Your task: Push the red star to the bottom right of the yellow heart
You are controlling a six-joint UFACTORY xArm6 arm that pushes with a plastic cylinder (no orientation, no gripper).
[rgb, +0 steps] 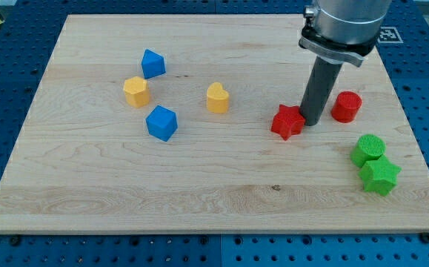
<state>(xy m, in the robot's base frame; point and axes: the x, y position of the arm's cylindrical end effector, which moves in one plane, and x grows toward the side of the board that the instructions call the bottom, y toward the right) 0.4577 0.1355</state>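
1. The counter [221, 196] is a pale wooden board that fills most of the view, resting on a blue perforated base [421, 89].
2. Farthest toward the view's left is a yellow hexagon block [135, 91]; just above and to its right stands a blue block [153, 64] of triangular shape, near it but apart.
3. Below these, a blue cube [161, 122] sits tilted on the board, a little to the right of the yellow hexagon block.
4. The yellow heart [217, 97] stands alone near the middle of the counter, well apart from the blue pieces.
5. The red star [287, 122] lies to the right of the yellow heart and slightly lower, with open board between them.
6. My tip [311, 122] is down on the counter, touching or just beside the red star's right edge, between the star and the red cylinder [346, 106].
7. The arm carries no gripper, only the dark rod, so nothing is spread or pinched.
8. Near the view's right edge, a green cylinder [367, 149] sits just above a green star [380, 176], the two touching or nearly so.
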